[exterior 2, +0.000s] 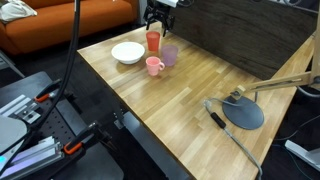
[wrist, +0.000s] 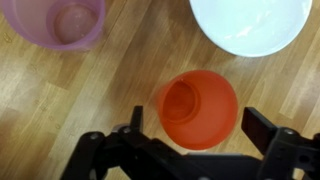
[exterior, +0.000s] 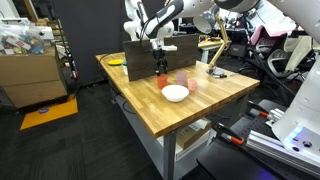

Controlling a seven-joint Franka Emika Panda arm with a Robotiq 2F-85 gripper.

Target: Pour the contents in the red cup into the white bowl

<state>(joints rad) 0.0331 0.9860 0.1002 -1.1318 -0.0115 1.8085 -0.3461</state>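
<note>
Black and spread wide, the claw (wrist: 195, 128) straddles the red cup (wrist: 198, 105), a jaw on either side and neither visibly pressing it. The cup stands upright on the wooden surface (wrist: 60, 110), near the white bowl (wrist: 250, 22), with a lilac cup (wrist: 60, 20) further off. By my judgement, gripping, lifting and pouring all remain.

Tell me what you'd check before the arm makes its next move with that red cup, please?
1. Gripper open: ok.
2. Red cup between its fingers, wrist view: ok.
3. Red cup upright: ok.
4. White bowl upright beside the red cup: ok.
5. Lilac cup clear of the fingers: ok.
6. Contents in the red cup: cannot tell.
</note>
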